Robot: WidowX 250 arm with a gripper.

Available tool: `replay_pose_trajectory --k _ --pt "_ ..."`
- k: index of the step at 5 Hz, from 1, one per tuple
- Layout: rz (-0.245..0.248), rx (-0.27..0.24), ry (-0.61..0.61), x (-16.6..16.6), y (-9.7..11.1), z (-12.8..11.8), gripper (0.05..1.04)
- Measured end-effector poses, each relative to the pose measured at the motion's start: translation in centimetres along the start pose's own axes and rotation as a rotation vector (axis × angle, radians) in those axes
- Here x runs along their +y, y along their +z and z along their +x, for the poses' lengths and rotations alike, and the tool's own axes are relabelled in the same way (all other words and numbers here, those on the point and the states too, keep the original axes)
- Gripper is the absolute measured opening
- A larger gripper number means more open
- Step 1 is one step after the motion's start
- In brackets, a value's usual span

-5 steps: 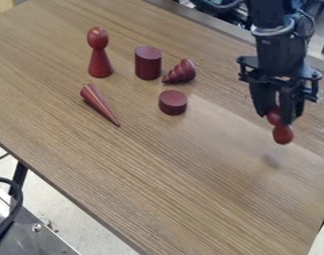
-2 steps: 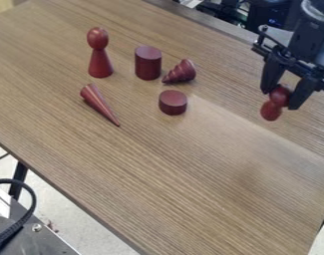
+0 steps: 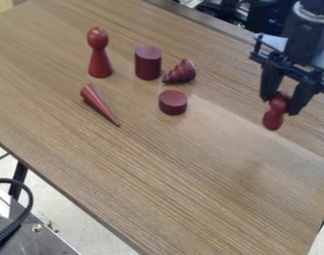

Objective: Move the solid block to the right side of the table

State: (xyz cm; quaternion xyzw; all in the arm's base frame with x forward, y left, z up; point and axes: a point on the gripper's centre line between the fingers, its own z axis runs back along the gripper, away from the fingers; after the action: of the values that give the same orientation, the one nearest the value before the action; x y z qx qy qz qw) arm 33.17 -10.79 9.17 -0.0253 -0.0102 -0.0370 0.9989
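The black gripper [image 3: 280,103] is over the right part of the table [image 3: 164,164], toward the far edge. Its two dark fingers are pinched on the block [image 3: 272,120], one on each side of the upper lump. The block is red and smooth, with two round lumps and a thin neck between them. It hangs down in the air at a small tilt, with its lower lump under the fingertips. The table top is brown and looks like wood, with lots of thin lines in it. Near the far left corner, a red peg [image 3: 99,61] stands up, with a ball-like head on a body that gets wide at the bottom. Toward the far edge, a tall round post [image 3: 148,63] stands with a flat top. Just beside it, a bumpy cone [image 3: 182,71] lies on its side, with rings like a little screw. A short, flat-topped disk [image 3: 173,102] sits near the bumpy cone, on the side toward the near edge. A long, smooth cone [image 3: 98,103] lies down between the peg and the near edge. Its side has shiny streaks, and it gets thin to a sharp tip.
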Motion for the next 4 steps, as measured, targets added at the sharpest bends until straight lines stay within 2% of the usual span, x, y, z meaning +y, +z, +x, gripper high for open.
replay_pose_trajectory --k 1,2,4 --pt "-0.031 0.05 0.015 0.0 -0.7 -0.3 0.484" --pt "-0.055 0.076 0.032 0.1 -1.4 -0.2 0.484" --pt "-0.086 0.064 0.041 0.4 -2.0 -0.1 0.484"
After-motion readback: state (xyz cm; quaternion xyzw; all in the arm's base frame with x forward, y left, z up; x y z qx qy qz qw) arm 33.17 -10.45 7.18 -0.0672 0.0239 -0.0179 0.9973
